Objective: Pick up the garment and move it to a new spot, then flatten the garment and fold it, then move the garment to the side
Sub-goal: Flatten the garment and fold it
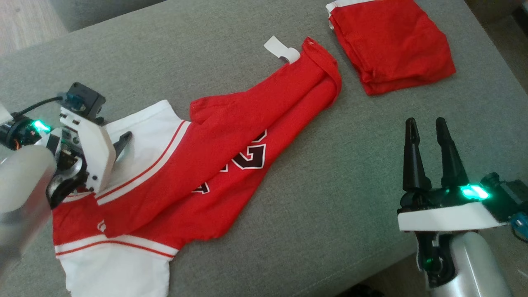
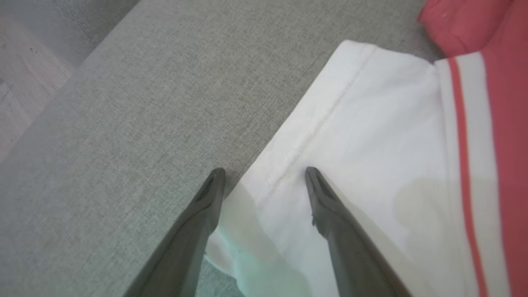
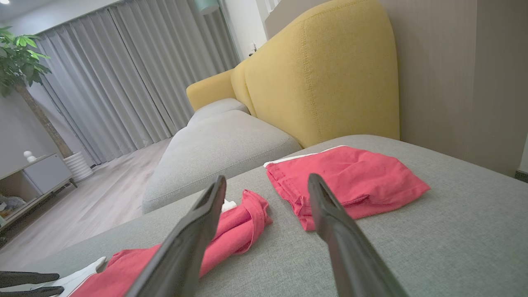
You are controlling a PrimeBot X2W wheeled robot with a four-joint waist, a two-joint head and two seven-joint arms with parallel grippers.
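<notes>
The garment (image 1: 231,144) is a red jersey with white striped sleeves and dark lettering, lying rumpled and partly rolled on the grey cushion (image 1: 330,185). A white tag (image 1: 282,49) sticks out at its far end. My left gripper (image 1: 119,144) is low over the upper white sleeve at the left. In the left wrist view the gripper (image 2: 265,173) is open, with the sleeve (image 2: 371,123) edge lying between the fingers. My right gripper (image 1: 425,121) stands open at the lower right, off the garment, holding nothing. From the right wrist, that gripper (image 3: 267,178) faces the rolled red end (image 3: 239,231).
A second red garment (image 1: 392,41) lies folded at the far right of the cushion, also seen as a red folded pile (image 3: 350,177). A yellow sofa back (image 3: 330,74) rises behind it. Wooden floor (image 1: 24,20) lies beyond the cushion's left edge.
</notes>
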